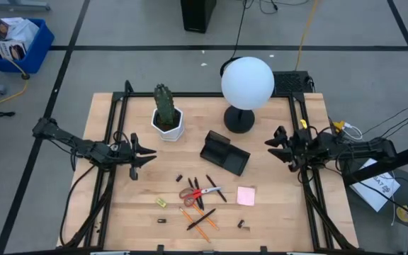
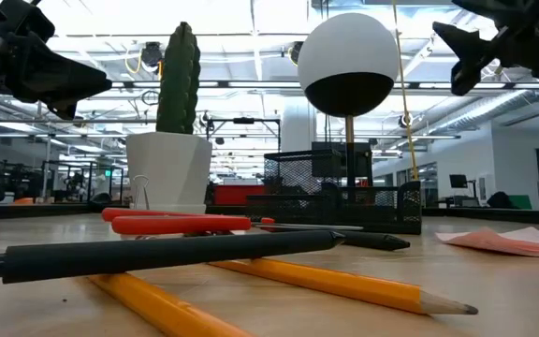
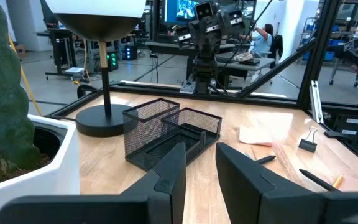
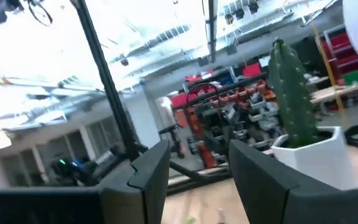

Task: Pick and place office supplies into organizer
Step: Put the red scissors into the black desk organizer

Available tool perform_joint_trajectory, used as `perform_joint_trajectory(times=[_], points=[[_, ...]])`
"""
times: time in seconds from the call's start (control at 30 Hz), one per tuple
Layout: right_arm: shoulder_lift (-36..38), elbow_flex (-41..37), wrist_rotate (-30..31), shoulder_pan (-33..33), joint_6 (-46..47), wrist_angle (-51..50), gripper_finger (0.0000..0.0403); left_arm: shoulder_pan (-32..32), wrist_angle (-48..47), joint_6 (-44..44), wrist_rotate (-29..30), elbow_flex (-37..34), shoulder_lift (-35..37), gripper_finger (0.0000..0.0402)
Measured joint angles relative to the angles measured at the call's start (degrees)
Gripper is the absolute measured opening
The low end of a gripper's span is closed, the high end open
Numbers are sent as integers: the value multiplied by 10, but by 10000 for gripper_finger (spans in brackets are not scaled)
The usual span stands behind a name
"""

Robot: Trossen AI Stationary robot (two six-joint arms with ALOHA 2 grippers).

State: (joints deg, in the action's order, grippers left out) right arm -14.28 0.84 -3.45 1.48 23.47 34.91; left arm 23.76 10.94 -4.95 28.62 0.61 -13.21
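1. Two grippers hover open: find the left gripper [image 1: 149, 155] and right gripper [image 1: 270, 145] at opposite table edges.
2. Locate the black mesh rectangular organizer [image 1: 224, 153] between them, the red-handled scissors [image 1: 200, 192] nearby.

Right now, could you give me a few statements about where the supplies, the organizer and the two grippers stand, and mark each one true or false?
1. The red-handled scissors lie inside the organizer. False: they lie on the table, nearer the front edge than the organizer.
2. The left gripper is open and holds nothing. True.
3. The pink sticky-note pad rests on the tabletop, to the right of the scissors in the high view. True.
4. The right gripper is shut on a pencil. False: it is open and empty, and the orange pencils lie on the table.
5. The cactus pot stands to the left of the globe lamp in the high view. True.
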Motion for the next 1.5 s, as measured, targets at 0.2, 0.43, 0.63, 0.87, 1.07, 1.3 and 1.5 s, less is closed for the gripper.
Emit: perform_joint_trajectory(times=[0.2,0.43,0.63,0.87,1.07,1.3,1.5], points=[[-128,0,20,68,11,203,150,0,0,0,0,0,0,93],[-364,85,124,165,-51,266,140,0,0,0,0,0,0,93],[-596,289,111,231,-116,232,135,0,-1,0,0,0,0,93],[-788,494,140,288,-199,82,133,0,-1,0,0,0,0,93],[-885,550,162,283,-206,98,133,0,-2,0,0,0,0,93],[-966,689,169,242,-262,-137,133,0,-2,0,0,0,0,93],[-995,771,167,223,-296,-277,133,0,-2,0,0,0,0,93]])
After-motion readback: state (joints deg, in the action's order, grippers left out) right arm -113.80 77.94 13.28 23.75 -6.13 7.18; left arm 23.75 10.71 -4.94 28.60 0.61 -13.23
